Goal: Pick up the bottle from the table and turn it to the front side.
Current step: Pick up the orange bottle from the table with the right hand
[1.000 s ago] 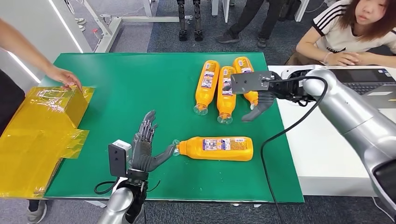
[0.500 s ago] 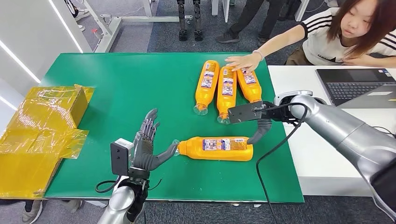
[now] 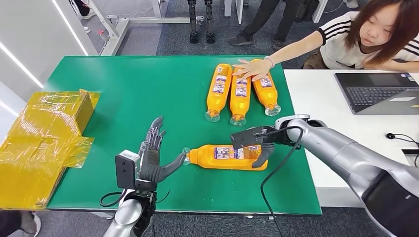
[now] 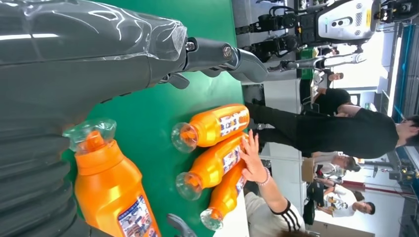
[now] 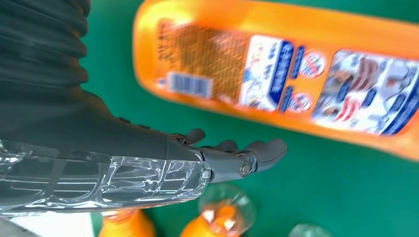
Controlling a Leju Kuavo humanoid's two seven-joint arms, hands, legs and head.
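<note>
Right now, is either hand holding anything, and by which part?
Nothing is held. The right hand hovers open over the lone bottle's base end; the left hand's thumb lies at its cap.

Surface: green table [image 3: 148,89] before me.
Near edge: one orange bottle [image 3: 228,157] on its side.
Far side: three orange bottles [image 3: 240,92] side by side.
Left edge: yellow wrapped box [image 3: 62,112].

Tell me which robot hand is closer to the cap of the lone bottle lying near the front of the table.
Left. The left hand has its thumb right at the cap of the lone bottle, while the right hand is at the bottle's base end, far from the cap.
</note>
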